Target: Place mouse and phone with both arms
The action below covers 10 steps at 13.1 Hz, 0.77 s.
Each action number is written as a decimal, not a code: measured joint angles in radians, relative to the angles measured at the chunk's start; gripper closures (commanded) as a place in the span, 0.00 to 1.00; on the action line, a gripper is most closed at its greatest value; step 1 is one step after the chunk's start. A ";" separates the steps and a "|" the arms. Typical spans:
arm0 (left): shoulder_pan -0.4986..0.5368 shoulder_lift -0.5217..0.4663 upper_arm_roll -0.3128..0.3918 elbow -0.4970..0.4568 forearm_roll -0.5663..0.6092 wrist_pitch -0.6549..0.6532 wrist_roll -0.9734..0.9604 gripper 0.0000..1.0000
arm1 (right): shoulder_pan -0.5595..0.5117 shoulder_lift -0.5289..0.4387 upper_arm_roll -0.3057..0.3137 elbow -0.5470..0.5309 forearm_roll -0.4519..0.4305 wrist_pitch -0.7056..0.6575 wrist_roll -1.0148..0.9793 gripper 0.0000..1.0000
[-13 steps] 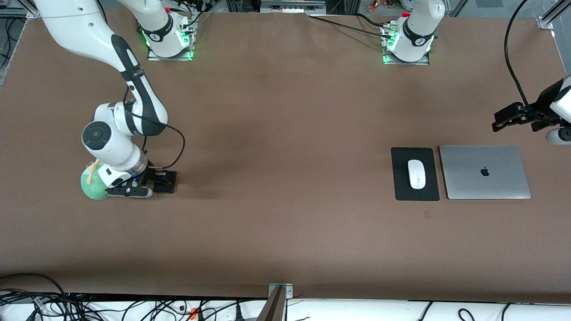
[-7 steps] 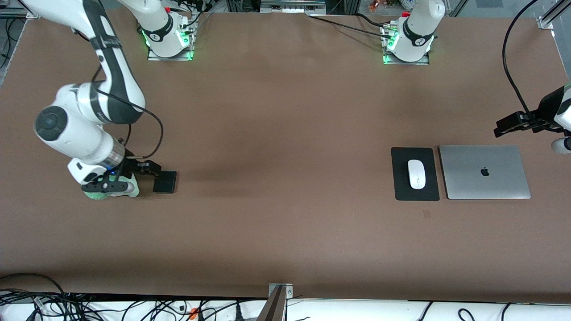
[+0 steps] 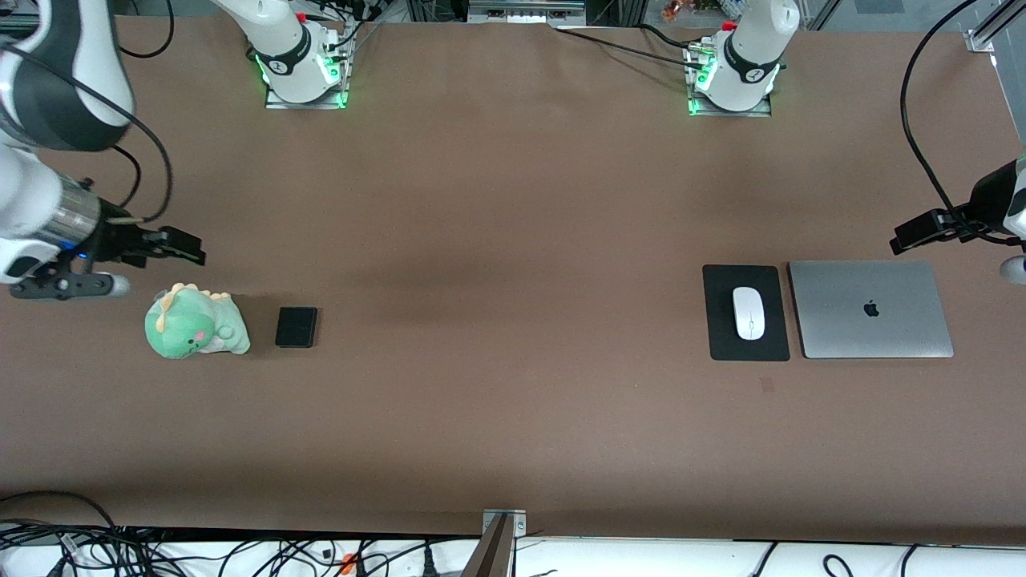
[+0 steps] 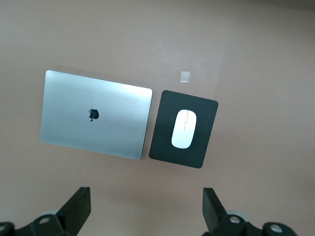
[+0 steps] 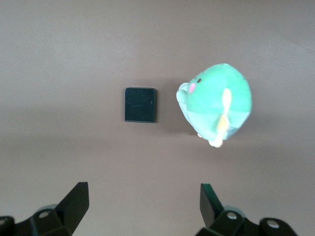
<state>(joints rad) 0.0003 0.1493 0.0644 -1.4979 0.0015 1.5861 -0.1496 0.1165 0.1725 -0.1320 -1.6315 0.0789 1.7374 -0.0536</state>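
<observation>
The white mouse (image 3: pixel 749 312) lies on a black pad (image 3: pixel 721 336) toward the left arm's end of the table; both show in the left wrist view, the mouse (image 4: pixel 184 129) on the pad (image 4: pixel 165 142). The black phone (image 3: pixel 296 327) lies flat on the table beside a green plush toy (image 3: pixel 195 322) toward the right arm's end; it also shows in the right wrist view (image 5: pixel 140 104). My right gripper (image 3: pixel 68 286) (image 5: pixel 142 194) is open and empty, up in the air near the table's edge. My left gripper (image 3: pixel 936 236) (image 4: pixel 146 196) is open and empty, high beside the laptop.
A closed silver laptop (image 3: pixel 871 309) (image 4: pixel 96 114) lies next to the pad. The plush toy (image 5: pixel 216 101) lies close beside the phone. A small pale mark (image 3: pixel 767 385) is on the table nearer the front camera than the pad.
My right gripper has risen from the phone and plush toy and swung toward the table's edge, leaving the phone on the table. The plush toy is uncovered. My left gripper has shifted slightly.
</observation>
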 measured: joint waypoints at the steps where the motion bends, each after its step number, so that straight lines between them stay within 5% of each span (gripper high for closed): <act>1: 0.000 0.002 0.000 0.001 0.000 0.000 -0.001 0.00 | -0.012 -0.006 0.000 0.016 -0.011 -0.013 -0.007 0.00; 10: 0.027 0.003 0.001 0.007 0.000 0.000 -0.003 0.00 | -0.040 -0.087 0.001 0.043 -0.091 -0.068 -0.012 0.00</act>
<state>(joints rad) 0.0269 0.1522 0.0654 -1.4908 0.0014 1.5860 -0.1524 0.0769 0.0853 -0.1313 -1.5890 -0.0119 1.6695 -0.0660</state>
